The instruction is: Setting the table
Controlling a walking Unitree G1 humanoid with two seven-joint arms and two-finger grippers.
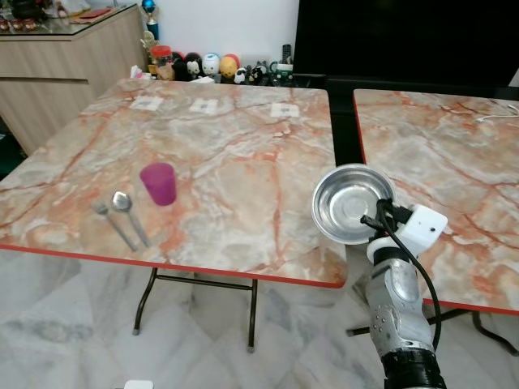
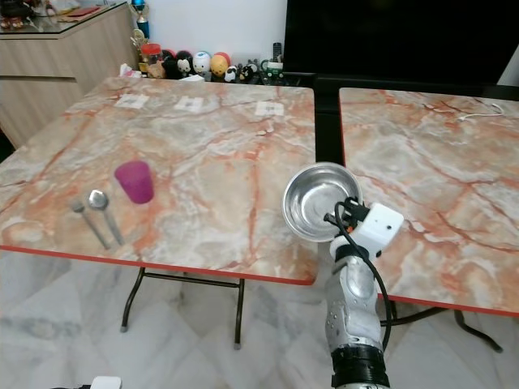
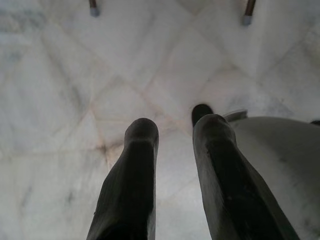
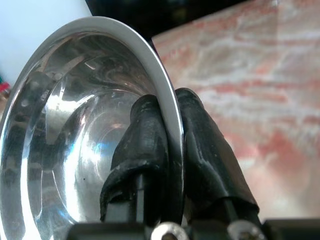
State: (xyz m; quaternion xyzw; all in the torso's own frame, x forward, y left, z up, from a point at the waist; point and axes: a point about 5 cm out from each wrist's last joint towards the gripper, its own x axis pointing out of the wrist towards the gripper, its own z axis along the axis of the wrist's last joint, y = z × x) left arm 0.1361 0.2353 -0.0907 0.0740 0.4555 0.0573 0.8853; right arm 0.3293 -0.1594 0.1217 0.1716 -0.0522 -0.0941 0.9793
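- the right gripper (image 4: 167, 150) is pinched on the rim of a shiny round stainless-steel bowl (image 1: 350, 203), one black finger inside the wall and one outside, with the rim sandwiched between them.
- the bowl is up in the air, tipped so its hollow faces back toward the robot – it hangs over the near right corner of the marble-patterned folding table with the red edge (image 1: 243, 162), by the gap to a second matching table (image 1: 454, 162).
- the place setting already begun lies well off to the robot's left: a translucent purple plastic cup (image 1: 158, 183) stands upright, and just beside it on the near-left side a metal spoon (image 1: 127, 212) and a metal fork (image 1: 111, 222) lie side by side, handles toward the table's near edge.
- so the relation that matters, as i judge it – the open spot for the bowl is to the left of the gripper, near the cup and cutlery, and the bowl would have to be levelled before it goes down.
- the left gripper (image 3: 175, 145) hangs idle over the pale marble floor (image 3: 75, 75), its two fingers a narrow gap apart and holding nothing; the right arm is the one placed for the job.
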